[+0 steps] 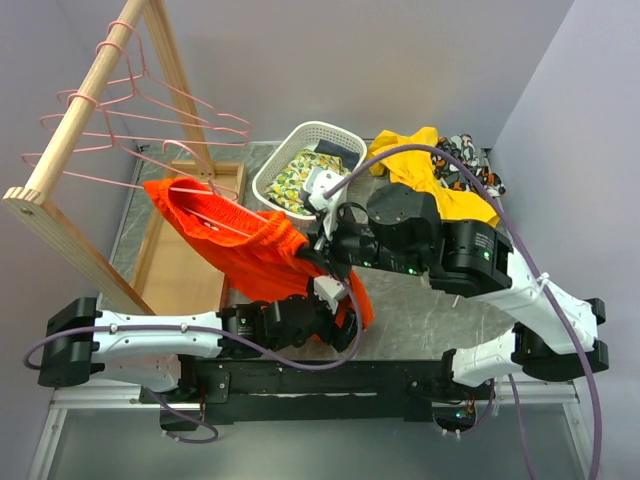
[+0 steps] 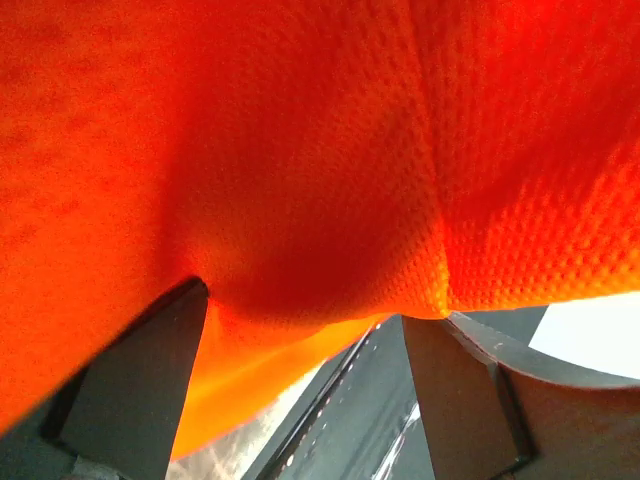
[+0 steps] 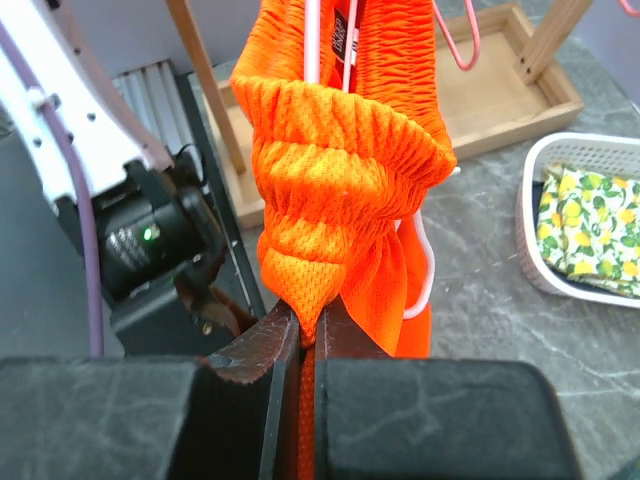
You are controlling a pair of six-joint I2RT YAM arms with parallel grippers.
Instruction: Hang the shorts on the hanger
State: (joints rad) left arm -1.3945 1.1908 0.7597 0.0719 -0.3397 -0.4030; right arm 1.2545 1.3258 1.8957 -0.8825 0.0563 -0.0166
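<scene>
The orange-red shorts (image 1: pixel 255 245) are held up by my right gripper, with a pink hanger (image 1: pixel 205 188) in them. In the right wrist view the gathered waistband (image 3: pixel 350 130) sits around the hanger's pink wire (image 3: pixel 312 40), and the wire (image 3: pixel 428 262) loops at the side. My right gripper (image 3: pixel 308 325) is shut on a bunched fold of the shorts and also shows in the top view (image 1: pixel 318 252). My left gripper (image 2: pixel 310 310) is open, with its fingers (image 2: pixel 140 390) spread under the orange mesh (image 2: pixel 320 150), which lies across their tips. It sits just below the shorts in the top view (image 1: pixel 332 296).
Several more pink hangers (image 1: pixel 150 110) hang on the wooden rack (image 1: pixel 85 120). A wooden tray (image 1: pixel 180 265) lies under it. A white basket (image 1: pixel 272 172) holds a lemon-print cloth (image 1: pixel 300 170). A yellow garment (image 1: pixel 425 165) and a patterned cloth (image 1: pixel 472 165) lie at the back right.
</scene>
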